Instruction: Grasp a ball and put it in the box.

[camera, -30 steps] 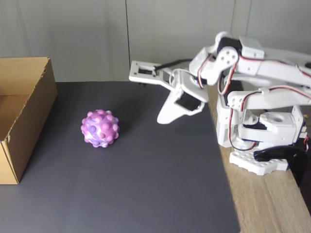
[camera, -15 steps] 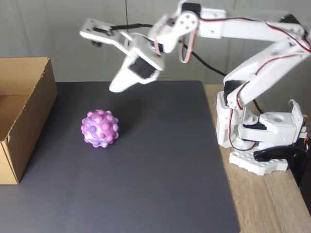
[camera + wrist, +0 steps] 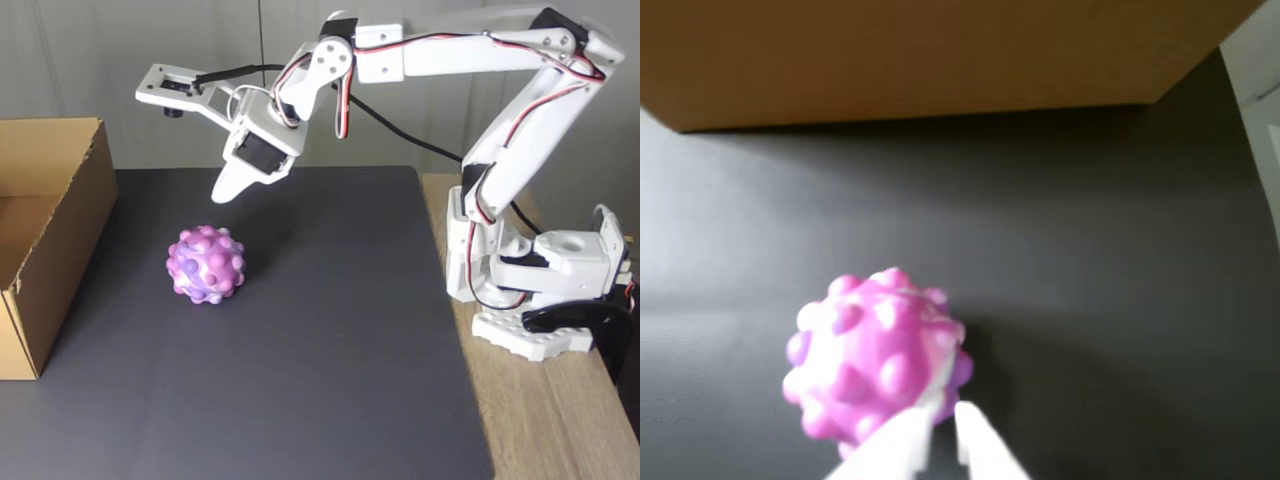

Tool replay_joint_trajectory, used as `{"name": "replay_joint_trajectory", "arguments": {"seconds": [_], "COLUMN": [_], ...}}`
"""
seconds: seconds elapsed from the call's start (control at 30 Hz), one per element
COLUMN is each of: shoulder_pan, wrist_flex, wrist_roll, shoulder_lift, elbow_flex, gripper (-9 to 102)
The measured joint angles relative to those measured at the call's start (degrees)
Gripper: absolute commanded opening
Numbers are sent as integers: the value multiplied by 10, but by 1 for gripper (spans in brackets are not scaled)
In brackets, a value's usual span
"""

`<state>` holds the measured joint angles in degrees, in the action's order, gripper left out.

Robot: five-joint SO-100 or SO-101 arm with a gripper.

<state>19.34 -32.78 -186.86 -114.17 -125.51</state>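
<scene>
While the ball (image 3: 206,264) sits on the mat, the gripper (image 3: 225,188) hovers above — closed.

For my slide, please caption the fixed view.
Arm's closed fingers hover above the ball, box at left.

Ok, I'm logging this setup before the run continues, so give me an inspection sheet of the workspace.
Surface: dark mat over a wooden table.
Job's things: the ball sits on the mat, apart from the box, which stands open at the mat's left edge in the fixed view.
Clutter: nothing seen.
Grippers: the gripper hangs above and just behind the ball, fingers close together, holding nothing; in the wrist view its tips sit at the ball's near side.
Cables: red, white and black leads along the arm; a black cable trails behind it.
Surroundings: pale grey wall panels.
</scene>
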Motion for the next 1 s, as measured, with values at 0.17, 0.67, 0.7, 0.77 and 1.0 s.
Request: {"name": "replay_joint_trajectory", "arguments": {"seconds": [0.17,0.67,0.7,0.77,1.0], "shoulder_pan": [13,20,20,20,28], "wrist_flex": [25,74,76,82,109], "wrist_roll": [-8,-18,-18,-20,-24], "shoulder_lift": [25,109,114,122,163], "elbow_flex": [2,10,10,10,12], "gripper": [20,40,40,41,47]}}
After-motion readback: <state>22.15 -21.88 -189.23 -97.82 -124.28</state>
